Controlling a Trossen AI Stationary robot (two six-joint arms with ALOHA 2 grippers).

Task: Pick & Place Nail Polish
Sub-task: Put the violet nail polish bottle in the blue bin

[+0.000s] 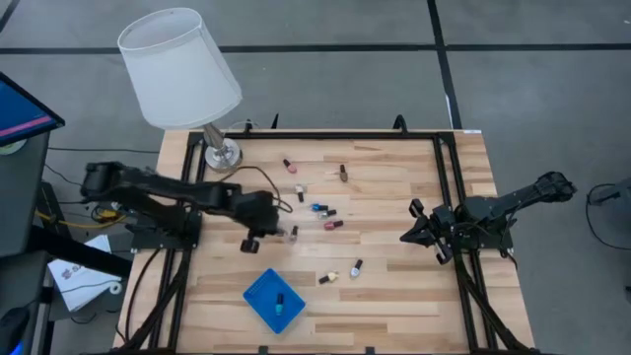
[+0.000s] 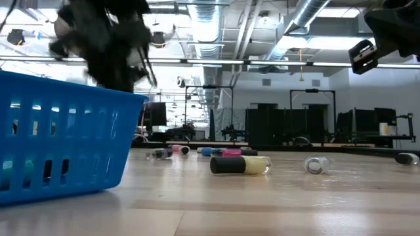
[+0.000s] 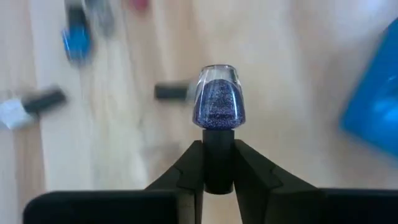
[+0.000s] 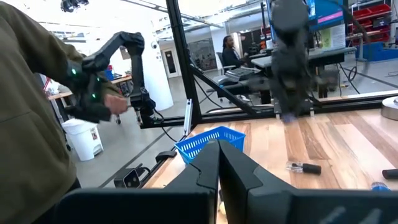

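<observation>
The left pincer [image 3: 219, 163] grips a glittery purple nail polish bottle [image 3: 219, 102] by its dark cap, long axis pointing straight out, lifted over mid-counter; the blue tray [image 1: 273, 300] lies nearer, slightly rightward; the right pincer [image 1: 418, 225] waits shut, empty, far right.

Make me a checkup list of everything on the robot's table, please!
Surface: wooden table in a black frame.
Job's things: small polish bottles scattered mid-table; one already in the blue tray; one glittery purple bottle held by its dark cap.
Clutter: white lamp at the table's far left corner.
Grippers: left gripper shut on the glitter bottle, above the table between the scattered bottles and the tray; right gripper shut, empty, waiting at the right edge.
Cables: black cable looping along the left arm.
Surroundings: a person's sleeve close to the right wrist camera; another person seated farther back.
</observation>
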